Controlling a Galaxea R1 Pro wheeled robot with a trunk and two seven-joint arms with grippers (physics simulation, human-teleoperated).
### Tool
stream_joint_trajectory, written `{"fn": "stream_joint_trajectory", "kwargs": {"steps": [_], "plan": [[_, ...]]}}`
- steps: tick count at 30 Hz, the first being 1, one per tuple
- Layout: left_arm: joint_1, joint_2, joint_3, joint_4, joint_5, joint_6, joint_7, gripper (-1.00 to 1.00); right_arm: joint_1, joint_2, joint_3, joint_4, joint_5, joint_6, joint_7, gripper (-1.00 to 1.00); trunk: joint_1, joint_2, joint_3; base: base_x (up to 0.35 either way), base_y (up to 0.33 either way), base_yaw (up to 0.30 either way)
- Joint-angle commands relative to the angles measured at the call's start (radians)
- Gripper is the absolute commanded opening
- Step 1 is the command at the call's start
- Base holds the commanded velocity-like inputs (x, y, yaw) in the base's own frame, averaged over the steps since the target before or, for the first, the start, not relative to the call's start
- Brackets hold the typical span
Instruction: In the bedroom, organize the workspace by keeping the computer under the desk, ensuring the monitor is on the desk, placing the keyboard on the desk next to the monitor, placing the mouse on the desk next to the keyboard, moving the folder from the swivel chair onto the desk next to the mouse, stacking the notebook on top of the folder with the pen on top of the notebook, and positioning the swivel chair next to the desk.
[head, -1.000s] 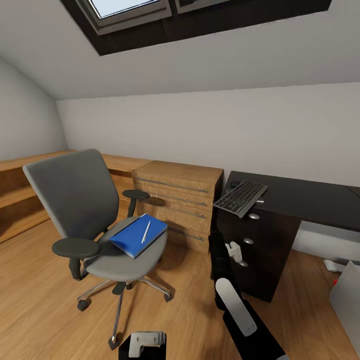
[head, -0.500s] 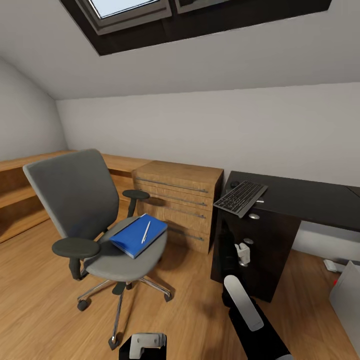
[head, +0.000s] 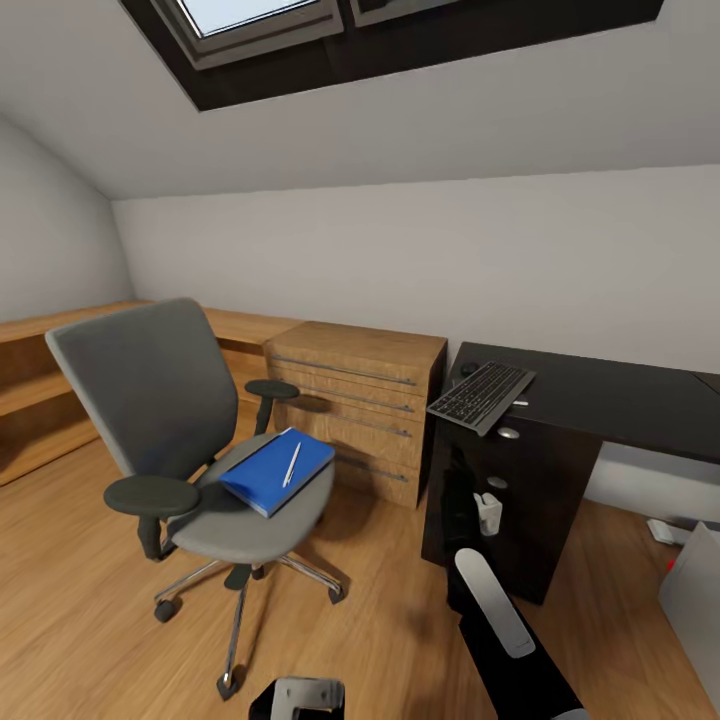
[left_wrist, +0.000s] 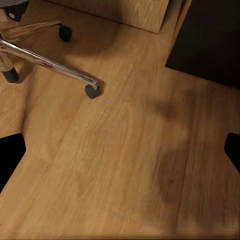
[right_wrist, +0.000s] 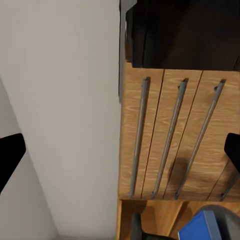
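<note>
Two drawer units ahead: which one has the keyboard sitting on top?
The dark drawer unit with round silver knobs, under the desk's black top; the keyboard overhangs its front edge. The light-wood chest with long bar handles beside it carries nothing.

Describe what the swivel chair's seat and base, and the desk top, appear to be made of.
Swivel chair: seat looks like matte grey fabric; its base seems polished metal, given its bright sheen. Desk: top appears glossy black, perhaps laminate, with faint reflections.

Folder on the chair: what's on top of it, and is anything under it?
A pen lies on the folder, which rests on the chair seat. Whatever the folder covers is hidden; no notebook edge shows.
</note>
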Motion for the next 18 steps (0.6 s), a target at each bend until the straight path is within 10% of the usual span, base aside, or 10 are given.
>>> {"fn": "stream_joint_trajectory", "kwargs": {"steps": [1,18], "plan": [[0.000,0.005,-0.003,-0.001,0.011,0.002,0.007,1.00,-0.001,-0.001,0.002,-0.001,-0.005,-0.006,-0.003,1.00,0.000,0.000,-0.001,0.113,0.000,0.000],[0.000,0.020,-0.013,0.002,0.013,0.003,0.006,1.00,-0.001,-0.002,-0.015,-0.003,-0.007,-0.008,-0.003,1.00,0.000,0.000,-0.001,0.165,0.000,0.000]]}}
